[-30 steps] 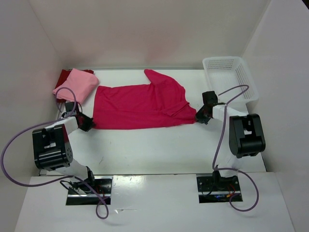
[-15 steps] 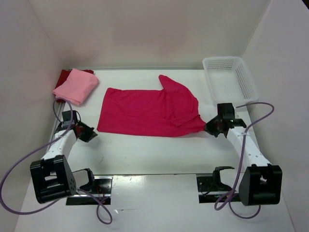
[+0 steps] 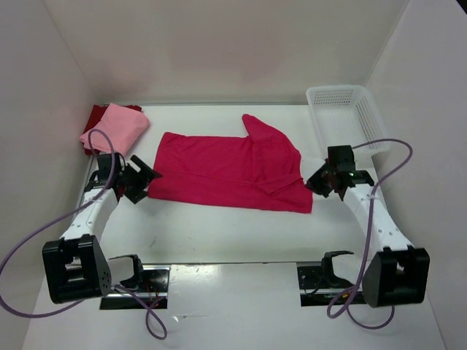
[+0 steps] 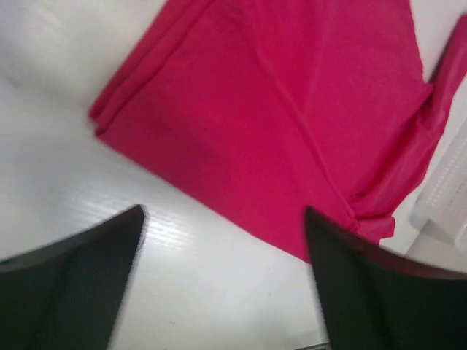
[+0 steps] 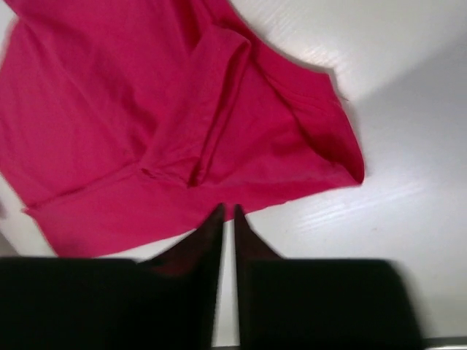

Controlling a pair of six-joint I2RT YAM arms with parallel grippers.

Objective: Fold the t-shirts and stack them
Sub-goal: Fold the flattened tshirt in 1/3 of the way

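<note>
Top view, clock positions taken from the tabletop (image 3: 219, 233) centre. The magenta-pink shirt (image 3: 226, 171) lies flat just toward 12 o'clock as a long band running 9 to 3, with one flap sticking out toward 1 o'clock. The left wrist view shows stacked cloth edges at its 9 o'clock end, so we take it as already folded once. At the 3 o'clock end a sleeve is tucked over with a soft ridge.

Left claw (image 3: 146, 182): spread wide, holding nothing, just off the shirt's 9 o'clock end – we judge this a stand-off.

Right claw (image 3: 315, 184): at the shirt's 4 o'clock corner, fingers almost together with a thin slit. The tips are raised clear of the hem, and no cloth is pinched.

We judge that one claw sits at each end, neither keeping the band stretched.

The light pink shirt (image 3: 117, 130) sits folded on the dark red shirt (image 3: 95, 117) at 10 o'clock – the stack. The mesh basket (image 3: 376, 131) is at 2 o'clock
</note>
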